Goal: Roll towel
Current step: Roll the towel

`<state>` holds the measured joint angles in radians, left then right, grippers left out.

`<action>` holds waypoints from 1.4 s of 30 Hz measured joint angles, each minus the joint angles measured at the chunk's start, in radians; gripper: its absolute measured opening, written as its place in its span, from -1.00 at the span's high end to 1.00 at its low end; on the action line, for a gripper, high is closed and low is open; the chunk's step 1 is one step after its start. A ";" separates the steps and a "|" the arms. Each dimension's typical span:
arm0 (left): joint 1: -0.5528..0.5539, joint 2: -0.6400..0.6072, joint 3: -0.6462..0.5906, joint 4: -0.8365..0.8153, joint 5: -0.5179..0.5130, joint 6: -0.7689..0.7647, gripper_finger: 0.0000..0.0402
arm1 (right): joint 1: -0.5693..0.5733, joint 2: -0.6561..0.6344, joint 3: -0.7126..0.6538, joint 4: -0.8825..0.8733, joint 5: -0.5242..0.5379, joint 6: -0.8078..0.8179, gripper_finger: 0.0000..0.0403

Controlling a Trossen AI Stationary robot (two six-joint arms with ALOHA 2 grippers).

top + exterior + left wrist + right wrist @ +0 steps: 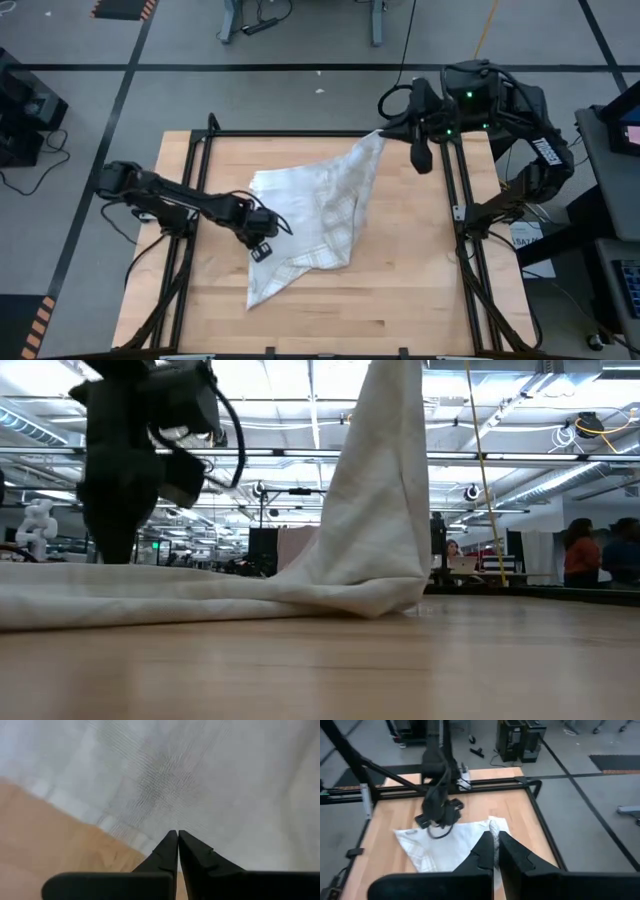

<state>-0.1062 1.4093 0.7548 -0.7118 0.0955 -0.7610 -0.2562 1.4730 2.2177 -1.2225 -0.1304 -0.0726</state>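
The white towel [315, 215] with a faint grid check lies crumpled across the middle of the wooden table. Its far right corner is drawn up into a narrow peak [372, 150]; the low view shows that part as a tall column of cloth [385, 490]. My right gripper [388, 132] is shut on that corner, high over the table's far right. My left gripper [262, 245] is shut and points down at the towel's left part; its tips [177, 834] meet the cloth just inside a hemmed edge [75, 805]. It also shows in the low view [130, 470]. My left gripper has its shut fingertips [170, 842] down on the towel just inside its left edge [150, 827], coming from above; the cloth there lies flat on the table. Whether any cloth is caught between the tips, I cannot tell. My right gripper pinches the towel's bunched far right corner [493, 827] between its two fingers, slanting down from the far right. The corner is lifted clear. The cloth hangs from it in a twisted strand that widens down to the part on the table [450, 845].
A black metal frame [300, 133] runs round the table, with rails along its left [190, 230] and right [462, 230] sides. Bare wood [400, 300] shows at the near right. People [580, 555] stand far off in the room behind.
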 joint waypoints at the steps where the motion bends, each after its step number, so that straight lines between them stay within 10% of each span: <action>1: 0.008 -0.030 0.004 -0.003 -0.006 -0.018 0.90 | 0.000 -0.001 0.000 0.000 -0.006 0.001 0.99; 10: 0.146 -0.194 0.056 0.357 -0.146 -0.123 0.63 | 0.001 -0.007 0.000 -0.054 -0.007 0.032 0.99; 20: 0.320 0.054 0.092 0.688 -0.239 -0.144 -0.09 | 0.003 -0.003 0.000 -0.060 -0.036 0.018 0.99; 42: 0.421 0.417 0.262 0.831 0.069 -0.019 -0.03 | 0.003 -0.009 0.000 -0.061 -0.059 -0.048 0.99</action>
<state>0.3145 1.8266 1.0164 0.1191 0.1647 -0.7795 -0.2535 1.4639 2.2177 -1.2839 -0.1898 -0.1211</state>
